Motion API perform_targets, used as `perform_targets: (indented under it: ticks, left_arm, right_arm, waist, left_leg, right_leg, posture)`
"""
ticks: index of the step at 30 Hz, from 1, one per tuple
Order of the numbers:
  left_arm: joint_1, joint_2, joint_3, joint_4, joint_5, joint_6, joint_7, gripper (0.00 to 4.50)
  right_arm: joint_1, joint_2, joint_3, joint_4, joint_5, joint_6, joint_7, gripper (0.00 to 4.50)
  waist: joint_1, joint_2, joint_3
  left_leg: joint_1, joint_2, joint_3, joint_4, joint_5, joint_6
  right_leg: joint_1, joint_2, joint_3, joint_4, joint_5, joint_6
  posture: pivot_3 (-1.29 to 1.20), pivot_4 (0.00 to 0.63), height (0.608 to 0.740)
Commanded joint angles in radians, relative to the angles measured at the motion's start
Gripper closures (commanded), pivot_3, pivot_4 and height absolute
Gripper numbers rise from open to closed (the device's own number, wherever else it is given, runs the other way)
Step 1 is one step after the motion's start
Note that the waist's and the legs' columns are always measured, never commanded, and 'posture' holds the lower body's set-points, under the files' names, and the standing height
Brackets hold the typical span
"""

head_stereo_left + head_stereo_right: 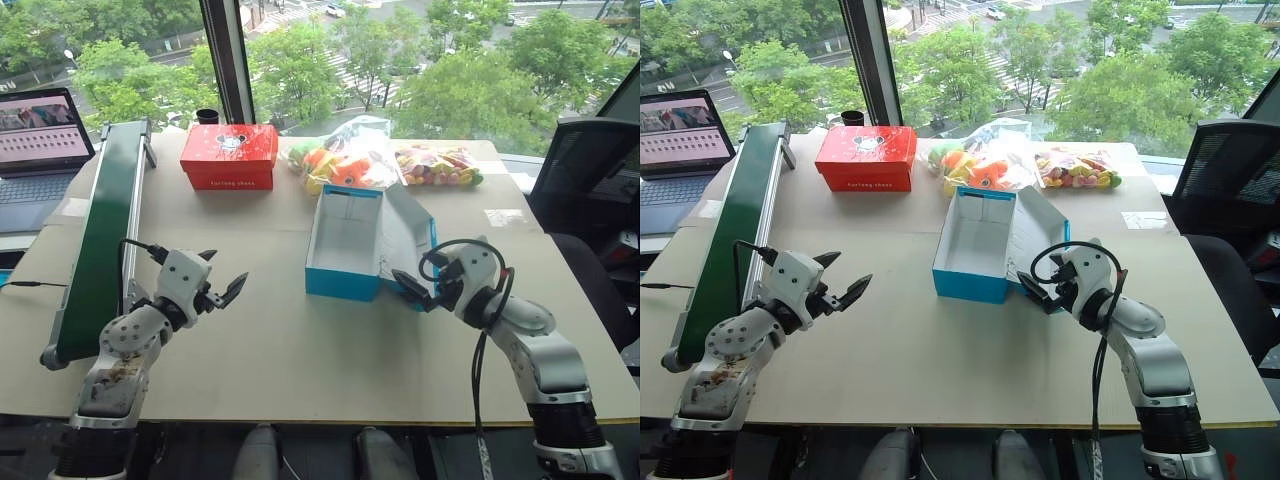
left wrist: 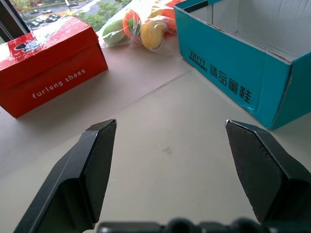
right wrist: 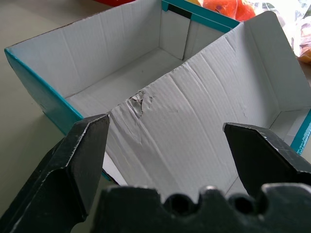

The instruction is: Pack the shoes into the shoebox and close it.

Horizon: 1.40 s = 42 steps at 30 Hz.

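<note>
Nearest, the left gripper [image 1: 222, 293] hovers over bare worktop [image 1: 300, 350] with its fingers apart and nothing between them. The right gripper [image 1: 412, 290] is also spread wide and empty, its tips just beside the near edge of the lid [image 1: 405, 240], which leans outward on the right side of the box [image 1: 343, 243].

The box sits mid-worktop, open, its white inside empty. No shoes can be seen on the worktop or in the box, so packing has not begun. The lid's inner face carries a crease and a small tear [image 3: 138, 103].

Risks, as I judge them: closing the lid now would shut an empty box. A push on the weakened lid could buckle it further, or slide the light box away, since nothing steadies it.

Farther back stand one red box [image 1: 229, 156] and two bags of toys [image 1: 340, 158] [image 1: 437, 163]; a green conveyor [image 1: 105, 230] runs along the left, with one laptop [image 1: 38, 140] beyond it. Count: two grippers, one blue box, no shoes.
</note>
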Motion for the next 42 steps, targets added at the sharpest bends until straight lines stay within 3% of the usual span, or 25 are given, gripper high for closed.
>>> perform_targets:
  ticks: [1, 9, 13, 18, 23, 26, 31, 35, 42]
  left_arm:
    - [-0.025, -0.012, 0.015, -0.012, -0.028, 0.013, -0.003, 0.67]
    - [-0.114, 0.008, 0.123, -0.01, -0.166, 0.061, -0.045, 0.67]
    - [-0.169, 0.035, 0.166, -0.007, -0.209, 0.096, -0.049, 0.67]
    - [-0.228, 0.071, 0.227, -0.017, -0.2, 0.128, 0.018, 0.67]
    - [-0.201, 0.071, 0.296, -0.022, -0.163, 0.182, 0.131, 0.67]
    - [-0.149, 0.052, 0.394, -0.038, -0.144, 0.241, 0.245, 0.03]
    - [-0.097, 0.043, 0.481, -0.08, -0.139, 0.327, 0.348, 0.03]
    - [-0.064, 0.051, 0.598, -0.026, -0.118, 0.359, 0.427, 0.03]
    - [-0.068, 0.021, 0.549, 0.048, -0.084, 0.372, 0.471, 0.03]
  right_arm:
    - [0.015, 0.002, -0.02, -0.028, 0.005, -0.019, -0.002, 0.01]
    - [-0.05, -0.059, -0.031, -0.029, -0.001, -0.013, 0.03, 0.01]
    - [-0.124, -0.122, -0.07, -0.049, 0.03, 0.035, 0.044, 0.01]
    - [-0.278, -0.127, -0.004, -0.032, 0.051, 0.083, 0.103, 0.01]
    - [-0.37, -0.032, 0.054, 0.028, 0.073, 0.081, 0.115, 0.01]
    - [-0.409, 0.052, 0.117, 0.096, 0.056, 0.047, 0.142, 0.0]
    - [-0.472, 0.141, 0.181, 0.195, 0.01, 0.002, 0.146, 0.0]
    - [-0.552, 0.285, 0.229, 0.314, -0.009, -0.036, 0.113, 0.0]
    - [-0.584, 0.341, 0.258, 0.4, -0.045, -0.075, 0.139, 0.0]
  waist:
    - [0.0, 0.0, 0.0]
    - [-0.001, 0.0, 0.0]
    - [-0.001, 0.0, 0.0]
    - [-0.008, 0.0, 0.0]
    - [-0.011, -0.001, 0.0]
    - [-0.02, -0.001, 0.0]
    - [-0.026, -0.002, 0.0]
    - [-0.023, -0.003, -0.001]
    - [-0.01, -0.006, -0.002]
  left_leg:
    - [0.0, 0.0, 0.0, 0.0, 0.0, 0.0]
    - [0.0, 0.0, -0.001, 0.002, 0.0, 0.0]
    - [0.0, 0.0, -0.001, 0.002, 0.0, 0.0]
    - [0.0, 0.0, -0.001, 0.002, 0.0, 0.0]
    - [0.0, 0.0, -0.002, 0.002, 0.0, 0.0]
    - [0.0, 0.0, -0.002, 0.002, 0.0, 0.0]
    - [0.0, 0.0, -0.003, 0.002, 0.0, 0.0]
    - [0.0, 0.0, -0.004, 0.003, 0.0, 0.0]
    - [0.001, -0.001, -0.006, 0.003, 0.001, -0.001]
  right_leg:
    - [0.0, 0.0, 0.0, 0.0, 0.0, 0.0]
    - [0.0, 0.0, 0.0, 0.002, 0.0, 0.0]
    - [0.0, 0.0, 0.0, 0.002, 0.0, 0.0]
    - [0.0, 0.001, 0.0, 0.002, 0.0, 0.0]
    - [0.001, 0.001, -0.001, 0.002, 0.0, 0.0]
    - [0.0, 0.001, -0.001, 0.003, 0.0, 0.0]
    - [0.0, 0.001, -0.001, 0.005, 0.001, -0.001]
    - [-0.001, 0.0, -0.002, 0.009, 0.001, -0.001]
    - [-0.001, 0.0, -0.004, 0.011, 0.001, -0.001]
  posture:
    - [0.0, 0.15, 0.739]
    - [0.0, 0.15, 0.739]
    - [0.0, 0.15, 0.739]
    - [0.0, 0.15, 0.739]
    - [0.0, 0.15, 0.739]
    - [0.0, 0.15, 0.739]
    - [0.0, 0.15, 0.739]
    - [0.0, 0.15, 0.739]
    - [0.0, 0.15, 0.739]
